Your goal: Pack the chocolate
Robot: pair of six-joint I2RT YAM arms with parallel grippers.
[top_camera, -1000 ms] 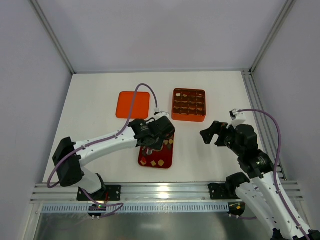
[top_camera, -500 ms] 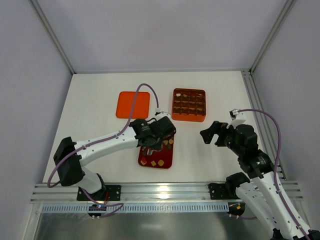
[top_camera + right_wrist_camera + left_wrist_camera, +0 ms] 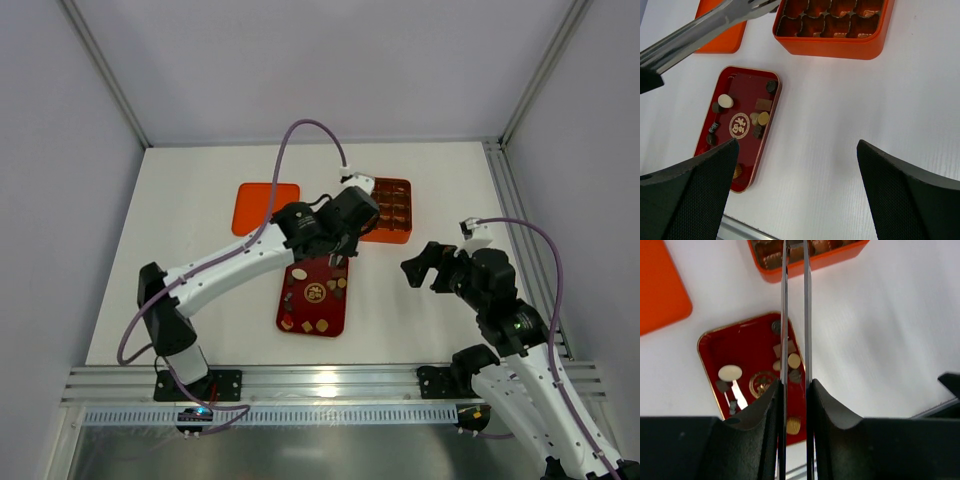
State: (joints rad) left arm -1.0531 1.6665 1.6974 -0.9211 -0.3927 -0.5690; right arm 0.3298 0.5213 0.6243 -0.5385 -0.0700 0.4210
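Hanging above the glossy dark red tray point(image 3: 742, 85), the left gripper point(image 3: 771, 6) holds its two slim steel blades nearly together at the corner of the orange box point(image 3: 830, 47); whether they pinch anything cannot be told. The right gripper point(image 3: 412, 265) gapes, its two black textured fingers wide apart. About ten small round, oval and square chocolate pieces point(image 3: 763, 104) lie in the tray, and the box cells in view look empty.

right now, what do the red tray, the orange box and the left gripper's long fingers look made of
Red tray: likely lacquered tin; glossy, glare streak, thin gold rim.
Orange box: plastic or painted metal, unclear; smooth, even satin walls, rounded corners.
Left gripper's fingers: bare polished steel, seemingly; silvery, reflective, thin blades.
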